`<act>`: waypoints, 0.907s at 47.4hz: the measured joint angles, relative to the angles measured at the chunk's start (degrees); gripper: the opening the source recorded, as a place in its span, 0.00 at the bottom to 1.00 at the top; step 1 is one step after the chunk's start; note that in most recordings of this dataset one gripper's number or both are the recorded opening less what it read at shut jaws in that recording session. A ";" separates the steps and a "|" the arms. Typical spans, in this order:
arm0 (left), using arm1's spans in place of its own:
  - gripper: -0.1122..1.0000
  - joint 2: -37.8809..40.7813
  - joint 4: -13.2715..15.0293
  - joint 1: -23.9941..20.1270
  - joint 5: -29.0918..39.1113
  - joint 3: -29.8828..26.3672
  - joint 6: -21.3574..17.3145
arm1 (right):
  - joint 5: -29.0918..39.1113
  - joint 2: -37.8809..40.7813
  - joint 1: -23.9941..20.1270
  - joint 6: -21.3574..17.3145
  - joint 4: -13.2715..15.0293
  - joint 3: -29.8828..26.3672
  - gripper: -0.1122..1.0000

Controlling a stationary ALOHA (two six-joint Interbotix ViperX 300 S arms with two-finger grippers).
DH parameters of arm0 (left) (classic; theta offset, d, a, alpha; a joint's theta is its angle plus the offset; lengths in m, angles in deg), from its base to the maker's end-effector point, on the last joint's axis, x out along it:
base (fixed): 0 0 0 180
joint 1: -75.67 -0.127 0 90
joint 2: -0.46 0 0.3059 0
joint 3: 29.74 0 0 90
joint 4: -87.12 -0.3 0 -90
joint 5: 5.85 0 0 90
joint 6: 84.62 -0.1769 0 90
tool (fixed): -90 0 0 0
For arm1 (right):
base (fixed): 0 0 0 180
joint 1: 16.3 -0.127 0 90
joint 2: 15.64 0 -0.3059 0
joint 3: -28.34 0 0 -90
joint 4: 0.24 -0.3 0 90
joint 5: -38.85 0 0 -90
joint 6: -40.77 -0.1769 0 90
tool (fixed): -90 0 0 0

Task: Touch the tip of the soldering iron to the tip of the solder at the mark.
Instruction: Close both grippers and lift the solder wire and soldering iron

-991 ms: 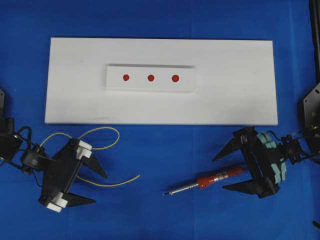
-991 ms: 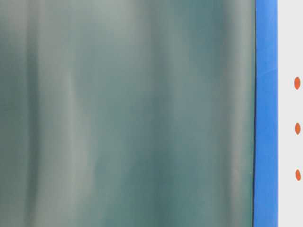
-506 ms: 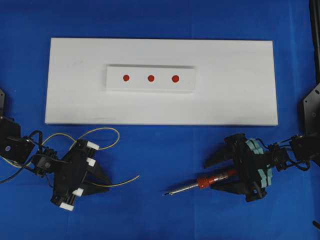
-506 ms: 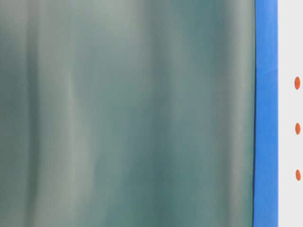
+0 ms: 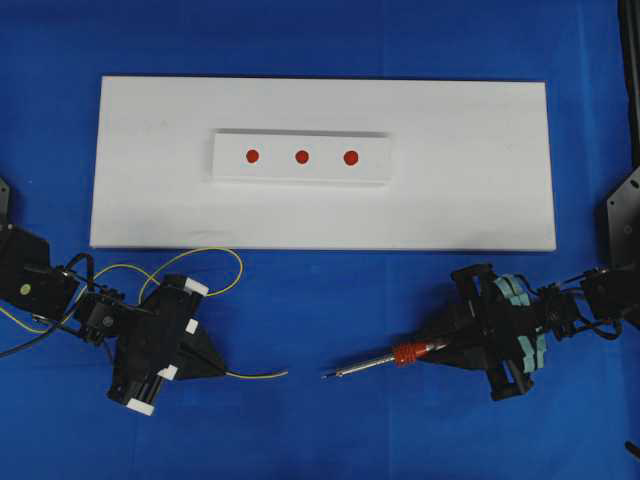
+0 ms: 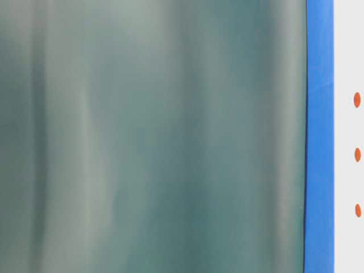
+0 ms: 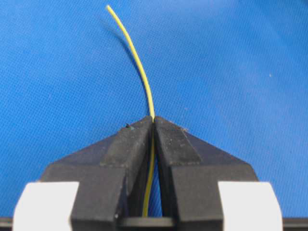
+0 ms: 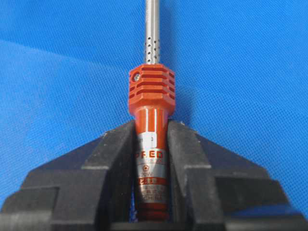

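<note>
You see a plain blue table cover under everything. The board on it is white, and the smaller raised strip is white too, with three red dots in a row. The solder is yellow. The left gripper is black with white blocks at its base. The soldering iron has an orange-red ribbed handle with small white print, and a silver shaft dotted with tiny holes. The right gripper is black; you spot teal parts behind it overhead. The table-level view is mostly a blurred grey-green surface.
</note>
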 measured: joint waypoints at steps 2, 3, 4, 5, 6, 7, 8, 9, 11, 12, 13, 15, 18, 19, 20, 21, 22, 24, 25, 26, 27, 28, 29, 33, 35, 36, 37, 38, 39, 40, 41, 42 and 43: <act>0.11 -1.32 0.09 0.00 1.23 0.00 0.00 | 1.23 -1.05 0.00 0.00 0.00 0.00 0.15; 0.11 -2.02 0.09 0.00 2.20 0.09 0.09 | 2.02 -1.67 0.00 0.09 0.00 0.00 0.15; 0.11 -2.81 0.00 -0.09 3.08 0.09 0.18 | 2.90 -2.46 0.00 0.00 0.00 -0.09 0.16; 0.11 -3.69 0.09 -0.18 4.04 0.00 0.26 | 3.87 -3.25 0.00 0.00 0.00 -0.09 0.16; 0.11 -4.66 0.09 -0.18 5.01 0.00 0.53 | 5.10 -4.31 0.09 -0.09 0.00 -0.09 0.16; 0.11 -5.98 0.00 -0.18 6.77 -0.09 0.79 | 6.50 -5.27 0.18 0.09 0.09 -0.18 0.16; 0.11 -6.94 0.00 -0.18 8.26 -0.18 1.05 | 8.17 -6.42 0.26 0.18 0.09 -0.18 0.15; 0.11 -8.09 0.00 -0.18 9.84 -0.26 1.41 | 9.84 -7.56 0.35 0.35 0.09 -0.35 0.16; 0.11 -10.37 0.09 -0.18 13.18 -0.62 1.93 | 13.71 -10.37 0.79 0.62 0.09 -0.62 0.16; 0.11 -11.43 0.09 -0.18 14.68 -0.88 2.29 | 15.38 -11.51 1.05 0.70 0.09 -0.79 0.15; 0.11 -12.48 0.09 -0.26 16.52 -1.14 2.64 | 17.31 -12.92 1.41 0.79 0.09 -0.97 0.16; 0.11 -15.03 0.09 -0.26 20.65 -1.93 3.25 | 21.36 -15.56 2.20 1.14 0.09 -1.49 0.15; 0.11 -18.02 0.09 -0.18 26.19 -3.08 3.87 | 28.30 -20.04 3.43 1.85 0.09 -2.55 0.16; 0.11 -18.98 0.09 -0.26 27.77 -3.34 3.87 | 30.41 -21.36 3.87 2.29 0.09 -2.90 0.16; 0.11 -20.04 0.09 -0.26 29.97 -3.78 3.87 | 33.40 -23.29 4.31 2.72 0.18 -3.43 0.16; 0.11 -20.83 0.09 -0.35 31.38 -4.13 3.87 | 35.24 -24.43 4.75 3.08 0.18 -3.78 0.16; 0.11 -21.62 0.00 -0.44 32.87 -4.48 3.87 | 37.09 -25.66 5.10 3.43 0.26 -4.22 0.15; 0.11 -23.20 0.00 -0.97 36.30 -5.19 4.13 | 41.40 -28.30 5.98 4.39 0.53 -5.27 0.16; 0.11 -24.08 0.00 -1.23 37.79 -5.54 4.22 | 43.24 -29.44 6.42 4.83 0.70 -5.71 0.15; 0.11 -24.87 0.00 -1.58 39.29 -5.80 4.39 | 44.91 -30.50 6.77 5.10 0.97 -6.15 0.15; 0.11 -25.58 0.00 -2.02 40.69 -6.15 4.57 | 47.02 -31.90 7.38 5.54 1.32 -6.86 0.15; 0.11 -26.28 0.00 -2.46 42.01 -6.33 4.57 | 48.69 -32.96 7.82 5.89 1.58 -7.38 0.16; 0.11 -26.89 0.00 -2.90 43.42 -6.68 4.66 | 50.27 -33.93 8.35 6.15 2.02 -7.91 0.15; 0.11 -29.62 -0.18 -4.92 48.43 -7.56 4.92 | 55.55 -37.00 10.46 6.68 3.52 -9.84 0.16; 0.11 -30.94 -0.35 -5.98 50.36 -8.09 4.92 | 57.83 -38.23 11.60 6.68 4.39 -10.72 0.15; 0.11 -31.55 -0.44 -6.42 51.15 -8.26 4.83 | 59.15 -38.85 12.48 6.68 5.01 -11.25 0.15; 0.11 -32.34 -0.53 -6.86 52.03 -8.53 4.75 | 60.12 -39.20 13.10 6.77 5.45 -11.60 0.16; 0.11 -33.05 -0.53 -7.38 52.82 -8.79 4.48 | 60.91 -39.55 13.80 6.77 5.89 -12.04 0.15; 0.11 -33.75 -0.70 -7.82 53.61 -8.96 4.39 | 61.79 -39.81 14.50 6.77 6.42 -12.39 0.15; 0.11 -34.45 -0.70 -8.35 54.23 -9.14 4.39 | 62.58 -40.08 15.21 6.77 6.94 -12.83 0.15; 0.11 -35.16 -0.88 -9.05 54.93 -9.32 4.04 | 63.19 -40.34 15.82 6.68 7.29 -13.18 0.16; 0.11 -36.21 -0.97 -9.93 55.72 -9.40 3.96 | 63.81 -40.43 16.61 6.68 7.73 -13.62 0.16; 0.11 -36.91 -1.05 -10.55 56.25 -9.49 4.13 | 64.34 -40.52 17.14 6.77 8.17 -13.97 0.16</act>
